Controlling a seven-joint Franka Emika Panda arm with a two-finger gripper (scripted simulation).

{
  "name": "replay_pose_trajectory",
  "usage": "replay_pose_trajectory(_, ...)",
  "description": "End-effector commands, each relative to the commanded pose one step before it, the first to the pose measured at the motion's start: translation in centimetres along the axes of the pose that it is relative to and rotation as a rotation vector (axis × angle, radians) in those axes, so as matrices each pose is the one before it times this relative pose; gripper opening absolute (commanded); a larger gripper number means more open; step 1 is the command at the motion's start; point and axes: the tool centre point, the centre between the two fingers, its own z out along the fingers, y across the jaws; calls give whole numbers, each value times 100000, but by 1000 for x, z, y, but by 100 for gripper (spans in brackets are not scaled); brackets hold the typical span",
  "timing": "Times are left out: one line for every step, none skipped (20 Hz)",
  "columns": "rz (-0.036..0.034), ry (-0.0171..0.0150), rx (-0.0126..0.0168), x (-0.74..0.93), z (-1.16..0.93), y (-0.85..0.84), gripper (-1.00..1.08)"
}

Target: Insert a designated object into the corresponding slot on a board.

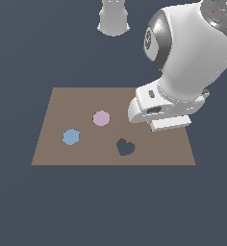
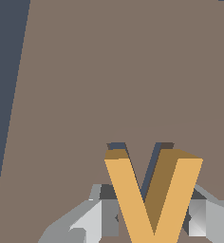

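Note:
In the wrist view the orange caret-shaped piece [image 2: 152, 199] sits between my gripper's [image 2: 152, 216] two grey fingers [image 2: 104, 213], which are shut on it. It hangs close over the brown board [image 2: 109, 71]. Thin dark edges of the caret slot [image 2: 116, 145] show just past the piece's two arm tips, and a strip of it shows between the arms, along the right one; the rest of the slot is hidden under the piece. In the exterior view the arm's white hand [image 1: 158, 108] is low over the right part of the board [image 1: 62, 105] and hides the fingers, the piece and the slot.
A pink piece [image 1: 101, 117] and a blue hexagon [image 1: 71, 137] lie on the board's left half. A dark heart-shaped cutout [image 1: 125, 147] is near the board's front edge. The arm's base [image 1: 113, 19] stands behind the board.

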Motion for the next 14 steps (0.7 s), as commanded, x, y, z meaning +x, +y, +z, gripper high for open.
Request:
replay_pose_trajectory(80, -2, -18, 11, 42, 45, -100)
replay_pose_trajectory(0, 0, 0, 21, 130, -13, -100)
replay_pose_trajectory(66, 38, 36, 35, 191, 22, -100)
replay_pose_trajectory(37, 23, 22, 43, 267, -4, -100)
replay_pose_trajectory(37, 23, 22, 32, 203, 3, -100)
replay_pose_trajectory(0, 0, 0, 18, 131, -13, -100)
replay_pose_trajectory(0, 0, 0, 6, 44, -4, -100)
replay_pose_trajectory(0, 0, 0, 0, 0, 0, 100)
replay_pose_trajectory(0, 0, 0, 0, 0, 0, 100)
replay_pose_trajectory(0, 0, 0, 0, 0, 0, 100)
replay_pose_trajectory(0, 0, 0, 0, 0, 0, 100)
replay_pose_trajectory(0, 0, 0, 0, 0, 0, 100)
replay_pose_trajectory(0, 0, 0, 0, 0, 0, 100)
replay_pose_trajectory(0, 0, 0, 0, 0, 0, 100)
